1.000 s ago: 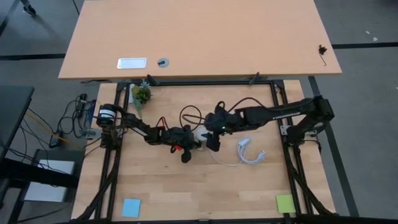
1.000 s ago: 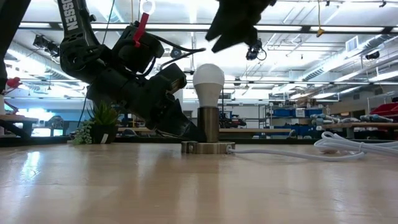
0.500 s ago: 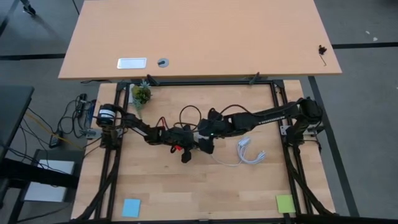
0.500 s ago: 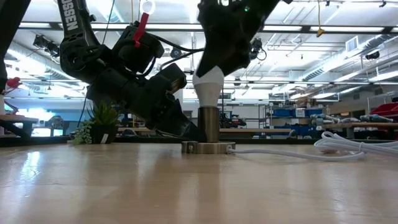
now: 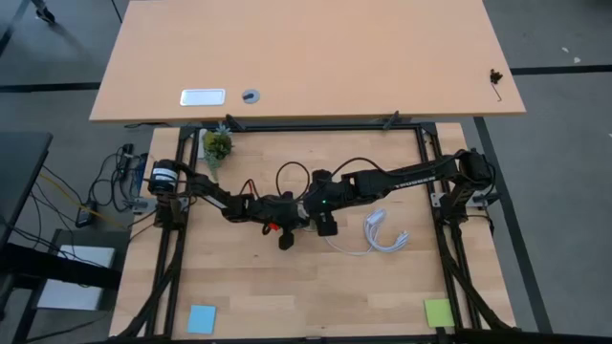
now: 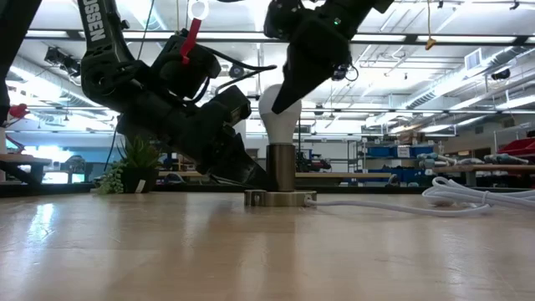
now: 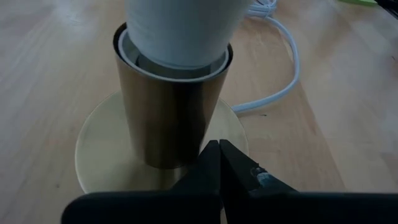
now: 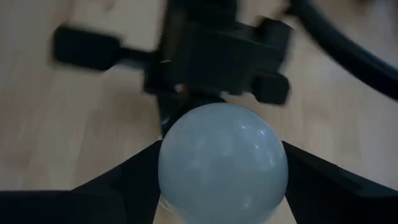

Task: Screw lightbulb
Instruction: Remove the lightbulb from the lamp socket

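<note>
The white lightbulb point(image 6: 280, 125) stands upright with its narrow end in a brass socket tube point(image 6: 281, 167), which rises from a round brass disc point(image 7: 106, 155) on the table. My right gripper point(image 6: 288, 88) comes down over the bulb's round head point(image 8: 222, 162), one finger on each side. My left gripper point(image 7: 219, 149) is shut, low at the foot of the socket. In the high view my right gripper point(image 5: 320, 212) hides the bulb. My left gripper presses its shut fingertips down on the brass disc point(image 7: 205, 140), right at the foot of the socket tube. It slants down from the table's left side. My right gripper has the bulb's round head between its two fingers point(image 8: 134, 171), one on each side. It slants down from above and from the table's right. The bulb stays upright in the socket.
A coiled white cable point(image 5: 382, 234) runs from the disc along the table to the right. A small potted plant point(image 5: 217, 145) stands at the far left. A blue note point(image 5: 202, 318) and a green note point(image 5: 437, 311) lie near the front edge.
My right gripper has come down and a little toward the table's left, from above the bulb onto its head. It has rolled about its own axis, and its fingers now enclose the head. The bulb, the socket and my left gripper have kept still.
</note>
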